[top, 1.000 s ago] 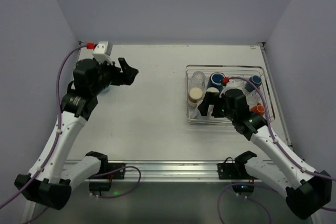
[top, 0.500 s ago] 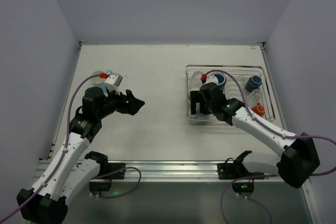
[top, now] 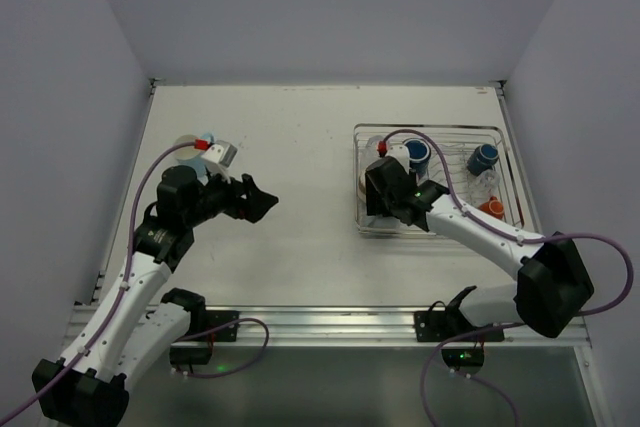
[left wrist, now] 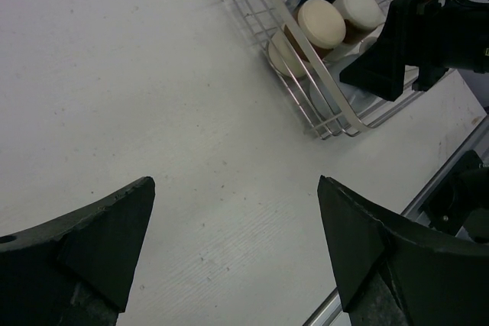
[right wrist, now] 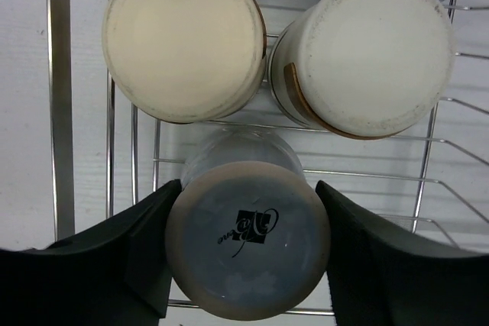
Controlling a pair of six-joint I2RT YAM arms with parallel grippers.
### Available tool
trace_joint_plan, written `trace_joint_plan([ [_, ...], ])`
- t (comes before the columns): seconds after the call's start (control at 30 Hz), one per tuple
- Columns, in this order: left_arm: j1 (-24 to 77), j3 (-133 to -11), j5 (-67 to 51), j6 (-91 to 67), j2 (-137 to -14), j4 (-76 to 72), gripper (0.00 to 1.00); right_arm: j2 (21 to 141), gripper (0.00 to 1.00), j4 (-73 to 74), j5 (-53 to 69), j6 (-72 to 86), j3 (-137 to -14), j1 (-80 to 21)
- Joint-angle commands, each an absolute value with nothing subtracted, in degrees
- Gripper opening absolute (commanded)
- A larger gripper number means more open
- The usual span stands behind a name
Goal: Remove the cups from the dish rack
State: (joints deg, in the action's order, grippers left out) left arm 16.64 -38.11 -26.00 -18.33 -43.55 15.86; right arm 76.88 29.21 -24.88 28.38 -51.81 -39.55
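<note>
Pale cup [right wrist: 248,246] sat upside down in dish rack [right wrist: 59,74], right end effector [right wrist: 244,219] gripped its sides; left end effector [left wrist: 235,185] hung wide open, empty.

Top external: high above and behind both arm bases, tilted down and forward, far enough back to take in the whole table [top: 290,147], with the dish rack [top: 450,127] at right.

Left wrist: low over bare tabletop, aimed obliquely across it toward the rack, which sits well off at top right. Left gripper [left wrist: 236,181] at the bottom corners.

Right wrist: straight down, very near, right gripper [right wrist: 246,185] flanking the grey-bottomed cup [right wrist: 248,250].

Shared by all three: the rack's near left corner, with the cream-bottomed cups [right wrist: 183,36].
</note>
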Motion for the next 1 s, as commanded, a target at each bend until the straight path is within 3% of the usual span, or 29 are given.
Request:
trace_joint_plan([
  [0.0, 16.9, -38.5, -28.9, -17.4, -43.9, 13.7, 0.92, 76.2, 0.48, 28.0, -28.6, 30.3, -53.3, -39.7],
  [0.07, 16.9, -38.2, -31.2, -17.6, -44.6, 13.3, 0.93, 73.8, 0.34, 27.7, -28.7, 30.7, -52.9, -39.8],
  [0.1, 16.9, -38.0, -32.2, -18.0, -44.9, 12.8, 0.93, 72.6, 0.21, 27.4, -29.0, 30.7, -52.8, -39.8],
  [0.23, 17.0, -36.0, -41.0, -23.1, -46.1, 6.8, 0.93, 65.7, 0.11, 27.0, -29.1, 30.9, -52.6, -40.0],
  [0.4, 19.0, -34.0, -46.0, -30.0, -47.4, -2.8, 0.91, 55.4, 0.05, 21.4, -24.7, 31.0, -50.3, -40.0],
  [0.6, 28.2, -32.5, -44.1, -40.2, -50.0, -17.1, 0.85, 47.2, 0.02, 13.5, -18.3, 31.1, -46.5, -40.0],
  [0.8, 33.1, -29.0, -35.7, -53.5, -54.7, -35.0, 0.82, 37.5, 0.01, -2.2, -8.5, 32.0, -38.3, -39.9],
  [0.97, 35.3, -29.6, -29.6, -58.2, -59.1, -40.4, 0.84, 31.6, 0.00, -9.8, -1.4, 33.7, -33.8, -40.0],
])
